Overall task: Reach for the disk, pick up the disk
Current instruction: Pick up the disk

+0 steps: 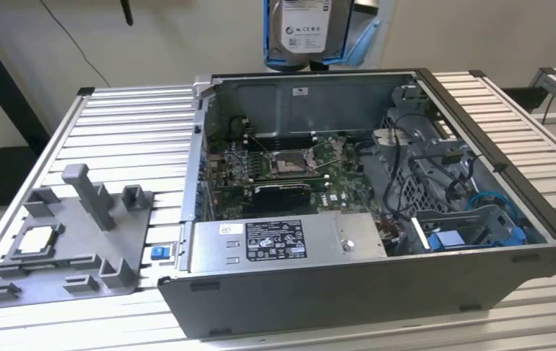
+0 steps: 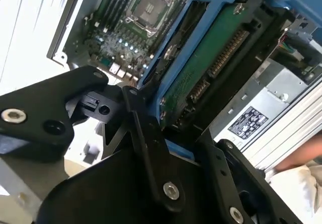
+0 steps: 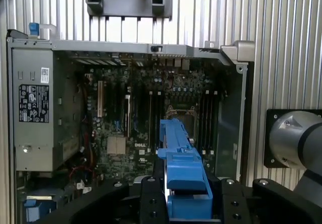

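Disk is up, held in the tool

The tool (image 3: 187, 200) is clamped on the disk (image 1: 303, 29) at its blue bracket. Directly under the tool stands the open computer case (image 1: 356, 292) on the surface (image 1: 131, 124). Reach and pick-up both look finished, and I judge nothing is left.

One open computer case (image 1: 356, 292) was there, with one motherboard (image 1: 332, 157), one processor socket (image 1: 291, 162), one power supply (image 1: 278, 238) and one blue bracket (image 1: 473, 230) counted inside it. There was one disk (image 1: 305, 29), and one gripper (image 3: 186, 194). Outside the case there was one gray fixture plate (image 1: 73, 256), one square silver chip (image 1: 36, 241) and one small blue block (image 1: 160, 252).
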Controlling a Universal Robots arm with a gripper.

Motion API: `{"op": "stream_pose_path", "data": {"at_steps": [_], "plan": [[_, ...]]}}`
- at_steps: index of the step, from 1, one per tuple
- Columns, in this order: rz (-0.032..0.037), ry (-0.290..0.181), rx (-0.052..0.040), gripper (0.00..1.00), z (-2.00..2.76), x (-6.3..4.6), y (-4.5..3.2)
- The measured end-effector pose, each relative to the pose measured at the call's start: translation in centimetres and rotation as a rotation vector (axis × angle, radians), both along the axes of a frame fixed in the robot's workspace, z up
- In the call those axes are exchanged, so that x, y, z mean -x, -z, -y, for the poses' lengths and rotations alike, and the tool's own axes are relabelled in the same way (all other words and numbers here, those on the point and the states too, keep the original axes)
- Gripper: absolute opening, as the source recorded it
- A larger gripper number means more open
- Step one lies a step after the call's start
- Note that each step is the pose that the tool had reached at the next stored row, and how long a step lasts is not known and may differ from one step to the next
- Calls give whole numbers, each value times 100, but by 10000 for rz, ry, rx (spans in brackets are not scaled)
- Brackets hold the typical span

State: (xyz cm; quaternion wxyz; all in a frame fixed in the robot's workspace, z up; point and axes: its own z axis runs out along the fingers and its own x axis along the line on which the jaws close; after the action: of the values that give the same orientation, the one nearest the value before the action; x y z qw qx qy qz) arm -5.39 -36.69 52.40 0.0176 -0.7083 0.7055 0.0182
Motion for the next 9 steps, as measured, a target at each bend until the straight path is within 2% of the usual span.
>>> {"op": "stream_pose_path", "data": {"at_steps": [9], "plan": [[-75, -2, 0, 0, 0, -344, 0]]}}
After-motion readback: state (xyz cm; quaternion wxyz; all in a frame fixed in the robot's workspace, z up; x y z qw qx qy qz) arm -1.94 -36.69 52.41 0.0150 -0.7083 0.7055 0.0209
